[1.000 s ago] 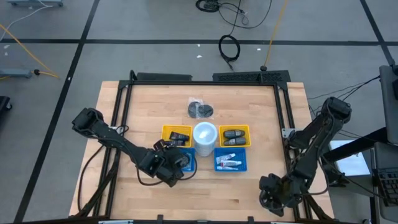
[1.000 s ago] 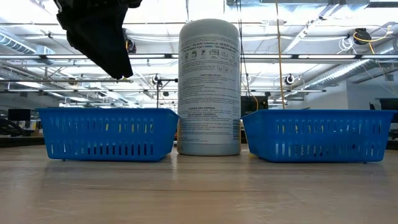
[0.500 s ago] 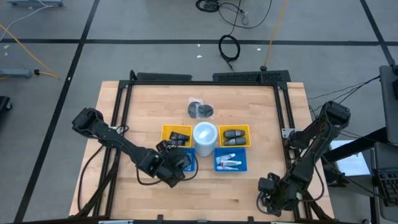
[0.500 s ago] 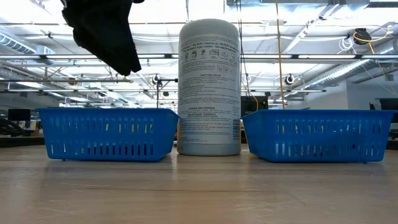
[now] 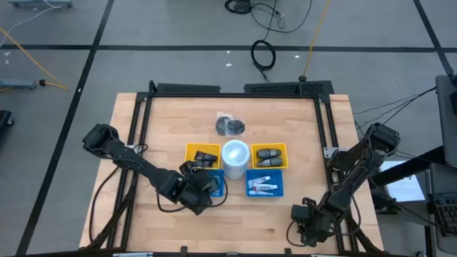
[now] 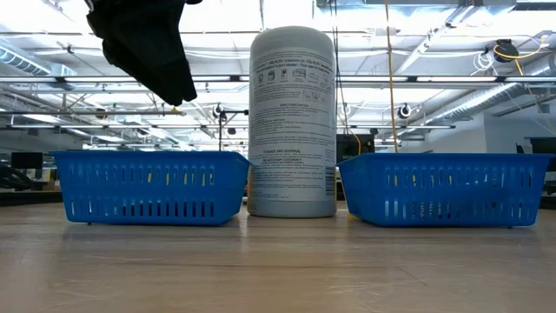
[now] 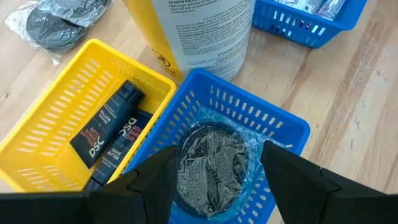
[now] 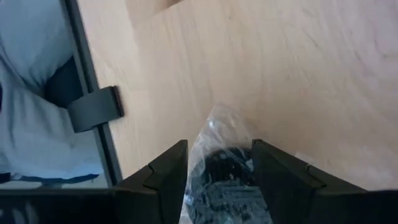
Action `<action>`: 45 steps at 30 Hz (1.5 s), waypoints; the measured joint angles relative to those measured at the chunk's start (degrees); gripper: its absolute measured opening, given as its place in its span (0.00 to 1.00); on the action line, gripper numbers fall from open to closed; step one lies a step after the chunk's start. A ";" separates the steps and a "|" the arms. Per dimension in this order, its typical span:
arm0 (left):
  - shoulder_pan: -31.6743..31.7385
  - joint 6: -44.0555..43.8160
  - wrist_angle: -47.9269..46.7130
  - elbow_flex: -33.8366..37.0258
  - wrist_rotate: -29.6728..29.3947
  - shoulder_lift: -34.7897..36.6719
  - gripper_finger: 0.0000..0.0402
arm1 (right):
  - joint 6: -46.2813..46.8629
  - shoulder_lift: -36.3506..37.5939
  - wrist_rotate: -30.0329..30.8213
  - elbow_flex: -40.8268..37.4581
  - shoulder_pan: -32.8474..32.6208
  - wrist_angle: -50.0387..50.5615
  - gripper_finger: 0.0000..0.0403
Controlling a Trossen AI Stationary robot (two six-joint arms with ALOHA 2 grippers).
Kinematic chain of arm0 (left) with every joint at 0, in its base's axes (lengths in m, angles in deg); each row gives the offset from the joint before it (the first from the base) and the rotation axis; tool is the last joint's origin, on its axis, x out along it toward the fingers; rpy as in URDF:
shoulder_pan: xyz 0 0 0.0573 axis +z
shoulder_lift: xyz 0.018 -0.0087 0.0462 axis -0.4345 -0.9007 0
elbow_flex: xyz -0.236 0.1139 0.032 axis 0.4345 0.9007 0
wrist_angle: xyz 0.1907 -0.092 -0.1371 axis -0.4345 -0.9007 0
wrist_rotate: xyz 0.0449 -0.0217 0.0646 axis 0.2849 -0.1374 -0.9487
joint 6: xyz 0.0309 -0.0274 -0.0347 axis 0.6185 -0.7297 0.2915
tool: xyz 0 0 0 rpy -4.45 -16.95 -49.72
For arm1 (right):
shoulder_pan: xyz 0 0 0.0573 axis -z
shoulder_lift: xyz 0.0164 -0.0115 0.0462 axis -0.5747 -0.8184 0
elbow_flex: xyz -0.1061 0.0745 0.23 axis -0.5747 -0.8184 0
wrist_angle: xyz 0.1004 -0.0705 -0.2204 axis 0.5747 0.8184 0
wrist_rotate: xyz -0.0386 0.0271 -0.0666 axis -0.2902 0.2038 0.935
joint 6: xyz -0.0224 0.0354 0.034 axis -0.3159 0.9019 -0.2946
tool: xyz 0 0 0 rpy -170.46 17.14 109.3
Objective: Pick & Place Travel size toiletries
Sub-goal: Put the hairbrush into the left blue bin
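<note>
The right gripper [image 8: 217, 165], open around a clear bag [image 8: 227, 168], has lowered at five o'clock. The left gripper [image 7: 214, 165] hovers wide over a blue basket [image 7: 249, 112]. The toiletries [image 5: 262, 185] lie untouched.

Right hand [image 8: 219, 163]: two dark fingers [image 8: 163, 177] spread apart, a clear plastic bag [image 8: 225, 134] of dark contents between them. Behind it, pale wooden tabletop [image 8: 249, 56]. Black frame rail [image 8: 87, 68] along the tabletop's edge, with a black bracket [image 8: 94, 108]. A person's grey-blue clothing beyond the rail.
</note>
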 joint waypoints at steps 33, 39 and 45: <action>0.02 -0.44 0.00 0.00 -0.02 0.00 0.58 | -2.77 -0.56 -4.03 3.67 1.37 4.85 0.27; 0.02 -0.46 0.00 0.00 -0.02 0.00 0.58 | -1.67 -0.79 -4.08 3.67 0.11 7.46 0.24; 0.02 -0.46 0.02 0.00 -0.02 0.00 0.58 | -2.18 -6.01 -6.50 3.96 -0.28 4.52 0.21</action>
